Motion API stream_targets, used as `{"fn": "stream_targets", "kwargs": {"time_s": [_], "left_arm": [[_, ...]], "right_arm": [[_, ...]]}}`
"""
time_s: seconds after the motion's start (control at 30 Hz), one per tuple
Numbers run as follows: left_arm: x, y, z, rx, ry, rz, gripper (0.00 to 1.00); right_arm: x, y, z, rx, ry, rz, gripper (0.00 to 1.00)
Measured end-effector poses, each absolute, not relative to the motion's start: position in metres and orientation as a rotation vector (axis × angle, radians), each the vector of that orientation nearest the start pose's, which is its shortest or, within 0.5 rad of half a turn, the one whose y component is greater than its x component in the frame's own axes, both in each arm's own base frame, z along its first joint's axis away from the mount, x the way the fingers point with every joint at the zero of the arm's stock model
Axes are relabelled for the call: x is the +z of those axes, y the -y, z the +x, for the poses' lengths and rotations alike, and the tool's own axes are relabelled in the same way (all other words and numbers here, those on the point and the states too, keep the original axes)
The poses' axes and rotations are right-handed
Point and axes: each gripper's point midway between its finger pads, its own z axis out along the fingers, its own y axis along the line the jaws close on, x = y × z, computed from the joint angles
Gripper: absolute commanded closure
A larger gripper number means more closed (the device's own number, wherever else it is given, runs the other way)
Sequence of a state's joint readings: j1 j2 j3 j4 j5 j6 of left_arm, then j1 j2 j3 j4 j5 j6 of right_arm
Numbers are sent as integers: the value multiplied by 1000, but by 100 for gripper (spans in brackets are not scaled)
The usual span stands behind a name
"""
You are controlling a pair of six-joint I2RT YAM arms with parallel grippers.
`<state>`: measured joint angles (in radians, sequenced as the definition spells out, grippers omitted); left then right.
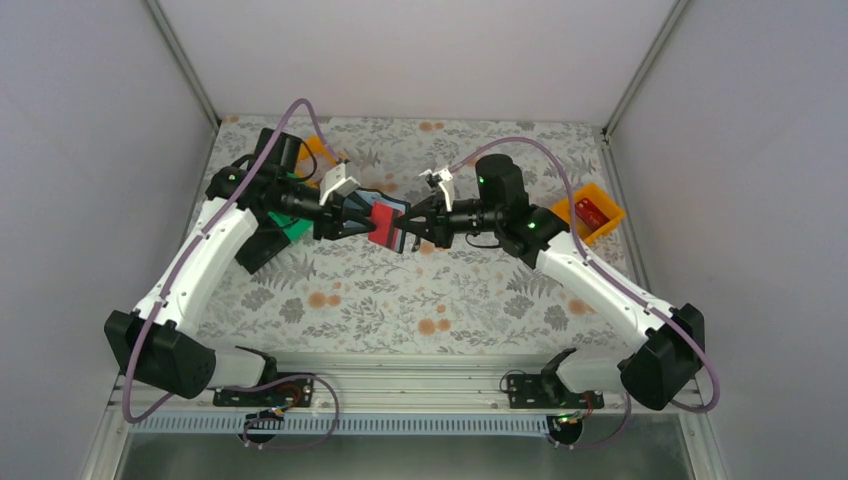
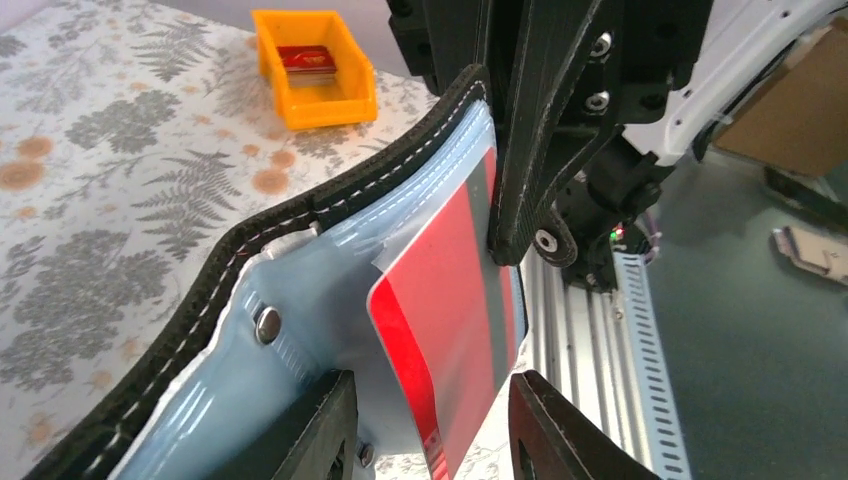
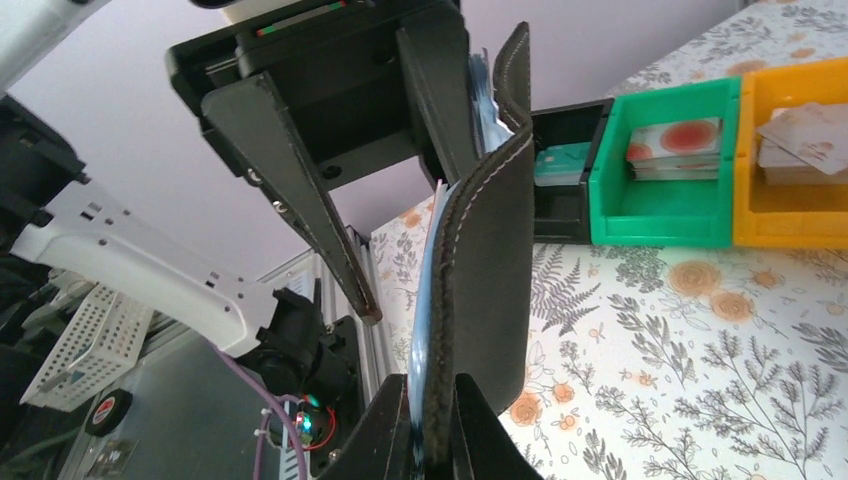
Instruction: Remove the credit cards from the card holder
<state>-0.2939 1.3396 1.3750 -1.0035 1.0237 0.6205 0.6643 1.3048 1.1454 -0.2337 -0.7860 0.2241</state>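
With the right claw clamping the card holder in the air above the tabletop, the left claw is straddling the protruding red card, jaws apart, likely needing next to pinch it and pull it free.

Card holder: black outer skin, white stitching along the rim, glossy pale-bluish pockets inside, two metal snap studs showing. It is up in the air over the middle of the table, clear of the surface. It stands on edge and is opened out, the leaf bowed in a curve.

Red credit card: rounded corners, grey stripe down one long side. It sits partly out of a clear pocket (one end is under the plastic, the other end bare), slightly tilted.

Second red card: lies flat near the table's right edge, well apart from the holder.
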Motion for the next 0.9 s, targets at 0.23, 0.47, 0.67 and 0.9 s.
{"fn": "stream_targets", "kwargs": {"time_s": [0.23, 0.47, 0.67, 0.9], "left_arm": [[311, 236, 216, -1209, -1694, 1376, 93], [317, 237, 204, -1227, -1635, 1429, 98], [327, 230, 195, -1213, -1592, 1431, 98], [331, 228, 192, -1230, -1574, 1423, 98]], "right_arm": [[319, -332, 215, 1365, -1777, -1057, 96], [324, -334, 206, 1391, -1730, -1109, 66], [319, -328, 203, 1359, -1703, -1099, 62], [312, -326, 200, 1356, -1711, -1096, 91]]}}
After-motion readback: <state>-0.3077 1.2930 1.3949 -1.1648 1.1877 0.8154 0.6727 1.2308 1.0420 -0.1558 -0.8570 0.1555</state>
